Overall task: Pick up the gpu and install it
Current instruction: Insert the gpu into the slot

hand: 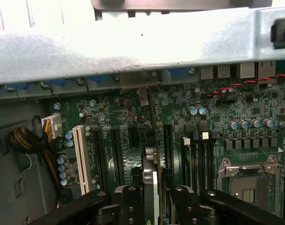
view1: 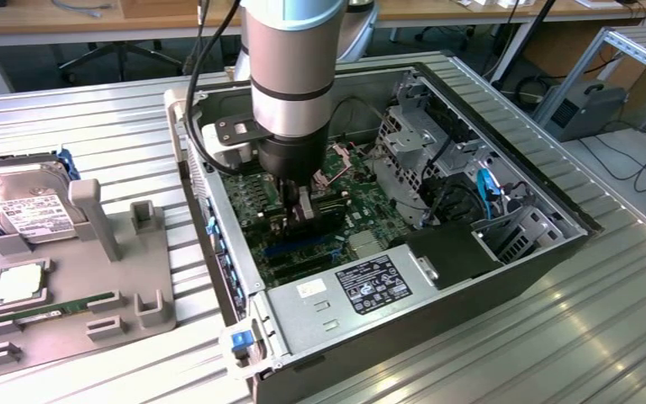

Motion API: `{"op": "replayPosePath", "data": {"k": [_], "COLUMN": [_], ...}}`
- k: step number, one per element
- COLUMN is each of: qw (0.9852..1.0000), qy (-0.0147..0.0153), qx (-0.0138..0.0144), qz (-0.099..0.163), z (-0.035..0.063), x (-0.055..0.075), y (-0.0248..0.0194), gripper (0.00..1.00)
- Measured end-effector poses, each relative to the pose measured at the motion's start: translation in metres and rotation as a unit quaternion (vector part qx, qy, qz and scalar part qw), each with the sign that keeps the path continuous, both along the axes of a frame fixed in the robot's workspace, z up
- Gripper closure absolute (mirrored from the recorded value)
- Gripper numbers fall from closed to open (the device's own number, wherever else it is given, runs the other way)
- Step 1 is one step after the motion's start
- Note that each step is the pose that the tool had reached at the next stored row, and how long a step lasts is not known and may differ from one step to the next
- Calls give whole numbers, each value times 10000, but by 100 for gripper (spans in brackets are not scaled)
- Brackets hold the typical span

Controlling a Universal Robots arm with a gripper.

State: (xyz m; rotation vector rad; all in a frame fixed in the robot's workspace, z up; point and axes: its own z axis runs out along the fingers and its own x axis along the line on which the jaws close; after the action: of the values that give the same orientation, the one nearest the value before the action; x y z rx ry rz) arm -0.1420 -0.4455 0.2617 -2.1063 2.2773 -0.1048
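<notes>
The gpu (hand: 150, 171) shows edge-on as a thin dark card with a silver bracket end, standing upright between my fingers (hand: 130, 204). My gripper (hand: 154, 199) is shut on it, just above the black expansion slots (hand: 166, 145) of the green motherboard (hand: 226, 108). From the exterior view, the gripper (view1: 300, 220) reaches down inside the open computer case (view1: 503, 252), holding the black gpu (view1: 325, 215) low over the motherboard (view1: 357, 189). Whether the card's lower edge touches a slot is hidden.
A white slot (hand: 80, 159) and an open processor socket (hand: 247, 180) flank the black slots. The case's metal wall (hand: 133, 47) is close ahead. Power supply (view1: 346, 295) and drive cage (view1: 413, 143) crowd the case. A grey holder (view1: 87, 320) carries a hard drive (view1: 26, 210) and memory stick (view1: 48, 310).
</notes>
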Motion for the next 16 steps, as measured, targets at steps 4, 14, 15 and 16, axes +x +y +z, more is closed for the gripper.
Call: {"op": "replayPosePath", "data": {"k": [4, 14, 15, 16], "qw": [10000, 10000, 10000, 9999], "qy": [0, 0, 0, 0], "qx": [0, -1, -1, 0], "qz": [23, 81, 92, 101], "z": [0, -2, -2, -3], "x": [0, 4, 3, 3], "y": [0, 10, 11, 12], "gripper": [73, 73, 73, 73]}}
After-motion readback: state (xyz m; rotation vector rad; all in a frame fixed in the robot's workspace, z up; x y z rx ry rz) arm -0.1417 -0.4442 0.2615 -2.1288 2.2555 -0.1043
